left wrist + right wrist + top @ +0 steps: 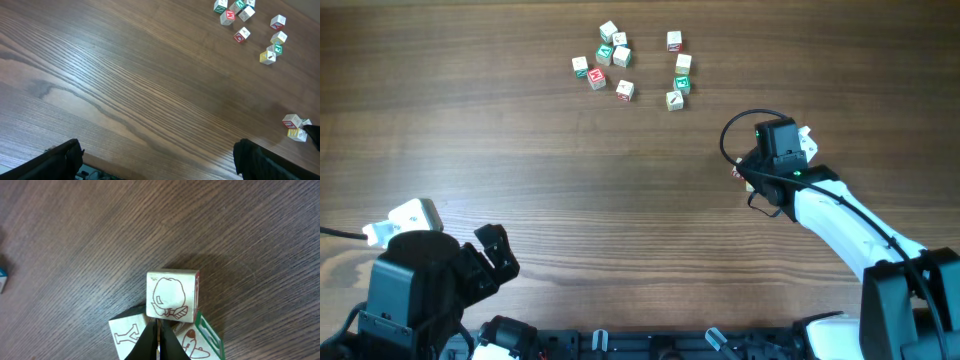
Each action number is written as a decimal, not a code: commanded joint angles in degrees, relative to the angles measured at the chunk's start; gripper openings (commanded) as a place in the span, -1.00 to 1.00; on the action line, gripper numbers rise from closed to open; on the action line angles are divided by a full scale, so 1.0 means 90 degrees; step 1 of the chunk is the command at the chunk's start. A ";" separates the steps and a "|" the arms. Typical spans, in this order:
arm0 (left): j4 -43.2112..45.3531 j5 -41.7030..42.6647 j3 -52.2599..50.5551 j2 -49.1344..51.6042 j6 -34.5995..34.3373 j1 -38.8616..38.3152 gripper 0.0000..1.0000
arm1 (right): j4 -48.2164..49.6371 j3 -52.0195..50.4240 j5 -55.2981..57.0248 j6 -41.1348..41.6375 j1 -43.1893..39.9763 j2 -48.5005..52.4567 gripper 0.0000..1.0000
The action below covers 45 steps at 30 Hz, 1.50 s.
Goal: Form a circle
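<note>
Because your right gripper (pixel 159 341) has its fingertips pinched together with nothing held between them, it can only work as a pusher here. Three stray cubes (pixel 167 320) sit right at its tips. The wrist view shows the cube with the brown figure (pixel 170 295) directly ahead and touching the tips, with the other two tucked in on either side of them.

In the overhead view, the main cluster of cubes (pixel 620 62) lies on the far part of the bench (pixel 520 150), ahead of the right gripper and off to its left. That cluster is a tight clump plus a short column of cubes (pixel 677 70) on the side nearer you. The two parts read as an unfinished ring, open at the far and near sides.

I judge that the coming move turns on that diagonal, forward and leftward from the strays toward the near end of the column.

Your left gripper (pixel 498 252) is spread wide and empty at the near left corner, well away from every cube. The right arm is clearly the nearer one. Keep the push centred, or the side cubes may slip off.
</note>
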 commanded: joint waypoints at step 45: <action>0.0015 0.0034 0.0000 0.0015 -0.0063 0.0029 1.00 | 0.0041 -0.0066 -0.0172 -0.0219 0.0027 0.0177 -0.91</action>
